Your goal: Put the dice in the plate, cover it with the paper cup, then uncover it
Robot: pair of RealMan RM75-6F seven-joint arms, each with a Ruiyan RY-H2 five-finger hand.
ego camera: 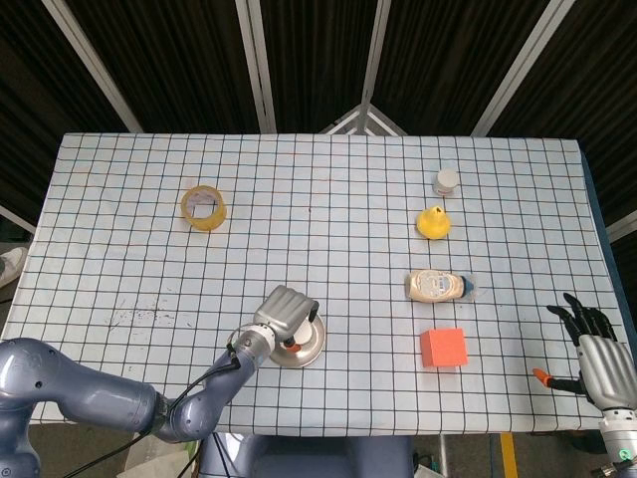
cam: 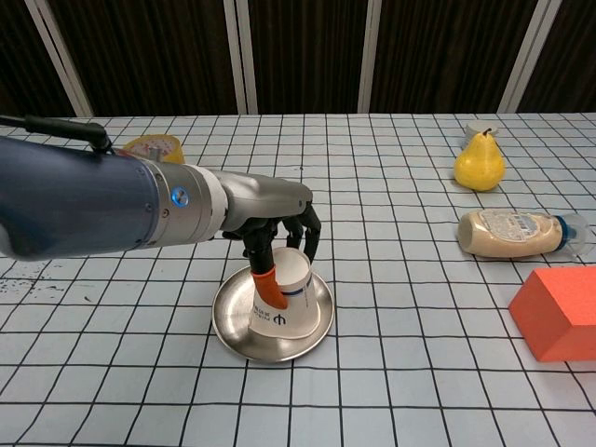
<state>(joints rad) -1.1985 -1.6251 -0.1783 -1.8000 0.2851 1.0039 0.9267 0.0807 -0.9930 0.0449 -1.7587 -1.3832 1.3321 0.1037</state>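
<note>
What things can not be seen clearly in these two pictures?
- Dice: not visible in either view; the upside-down paper cup on the plate and the left hand cover that spot.
- Paper cup in head view: almost hidden under the left hand.
- Right hand: seen only in head view, wrist cut by the bottom edge.
- Small grey jar: mostly behind the pear in chest view.

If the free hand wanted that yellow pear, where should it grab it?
Probably around the pear's wide lower body, coming from above or from the near side. It stands upright with a thin stem on top, too slim for fingers, and a small white container sits close behind it.
</note>
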